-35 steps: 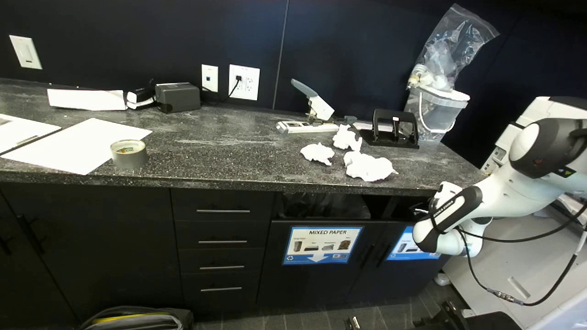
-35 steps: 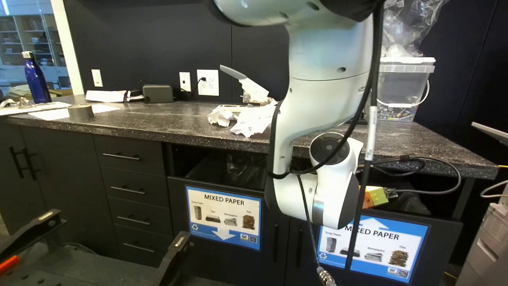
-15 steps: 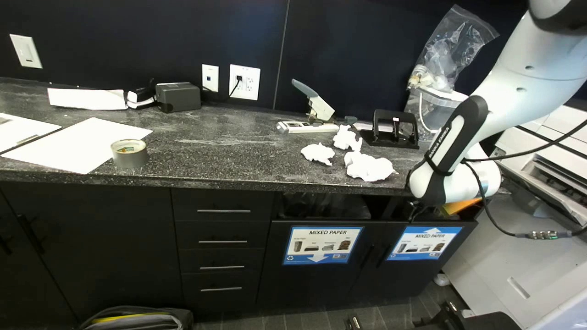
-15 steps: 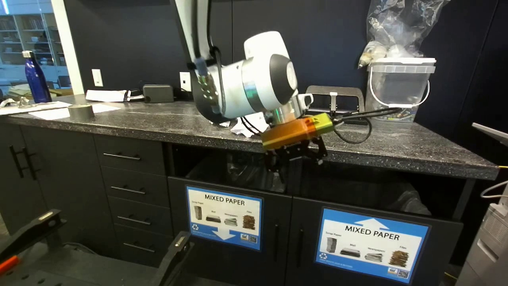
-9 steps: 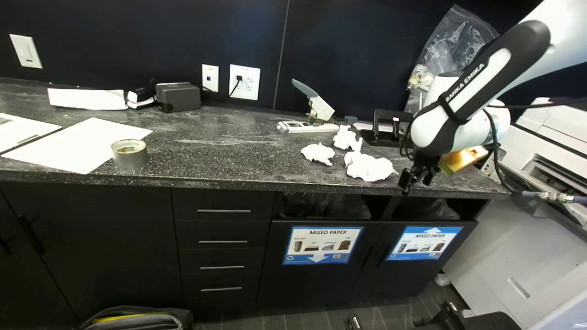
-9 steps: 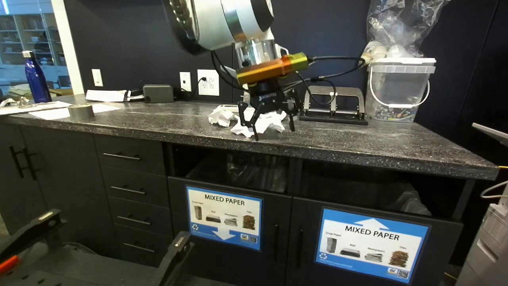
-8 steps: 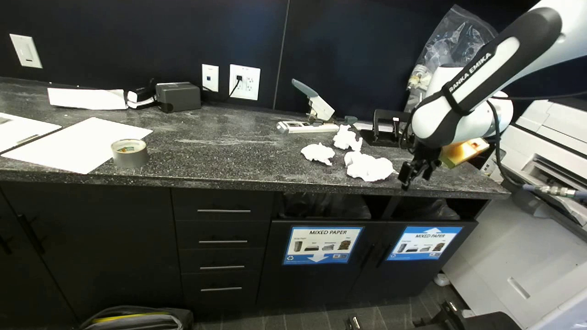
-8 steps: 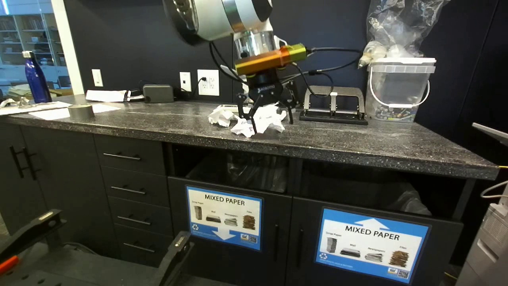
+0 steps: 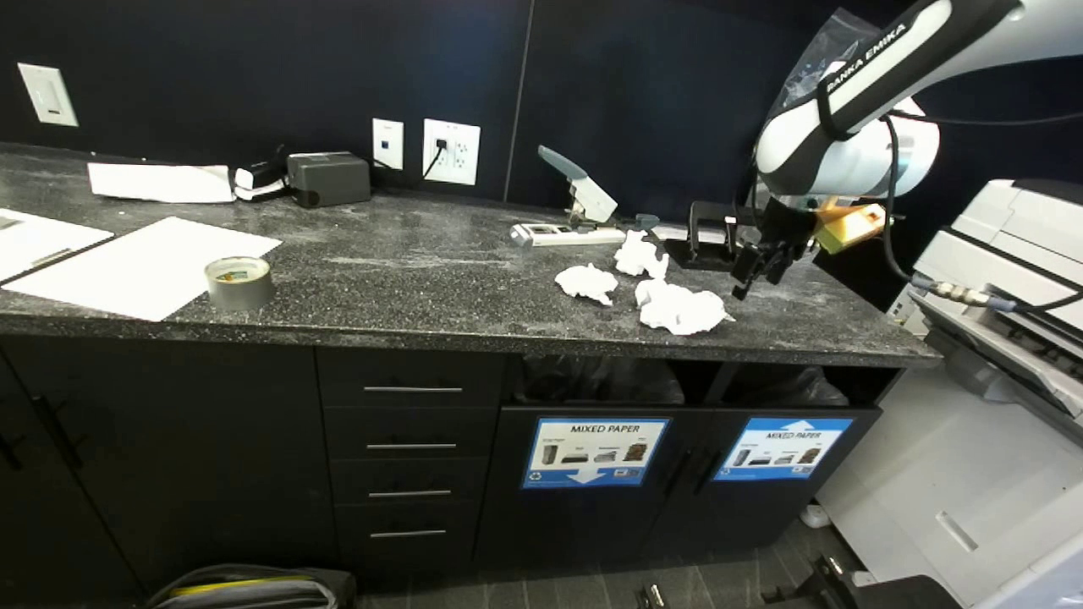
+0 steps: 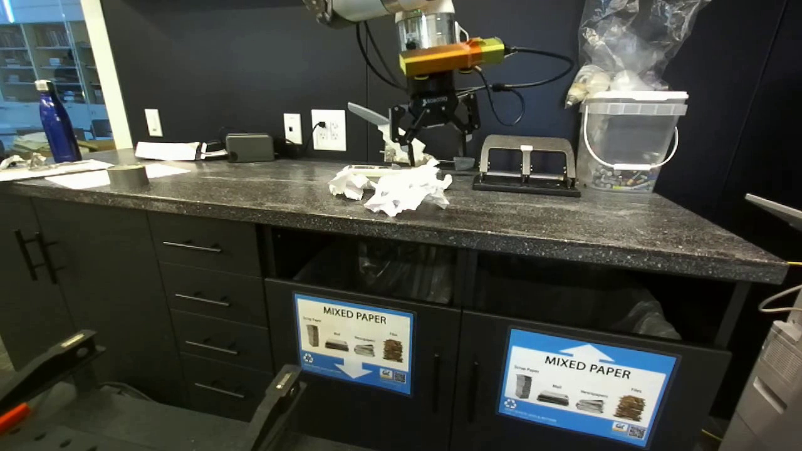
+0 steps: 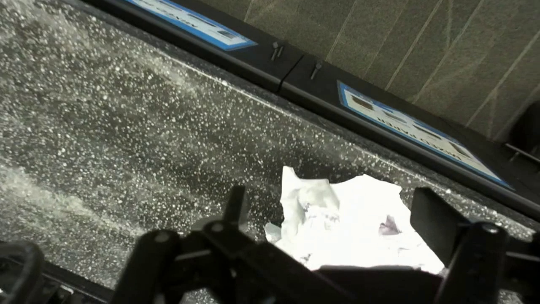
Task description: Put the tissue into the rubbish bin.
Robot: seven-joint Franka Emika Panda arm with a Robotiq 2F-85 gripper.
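Note:
Three crumpled white tissues lie on the speckled dark counter: a large tissue (image 9: pixel 681 307) near the front edge, a smaller tissue (image 9: pixel 585 283) to its left and another tissue (image 9: pixel 640 254) behind. In an exterior view they overlap as a white heap (image 10: pixel 407 188). My gripper (image 10: pixel 437 156) hangs above the counter, fingers down and spread, holding nothing. From the wrist, the gap of my gripper (image 11: pixel 335 211) frames a tissue (image 11: pixel 358 219) lying lower on the counter. Under the countertop is the rubbish bin (image 10: pixel 588 385), a dark compartment with a blue sign and a slot above its panel.
The twin compartment (image 10: pixel 354 343) has a blue sign too. Behind the tissues are a raised stapler (image 9: pixel 584 203) and a black hole punch (image 10: pixel 526 164). A clear tub (image 10: pixel 633 138) with a plastic bag stands further right, near a printer (image 9: pixel 998 288).
The arm has come up from low in front of the cabinets to above the counter; over the last half second my gripper rose further and moved back. The tissues have not moved.

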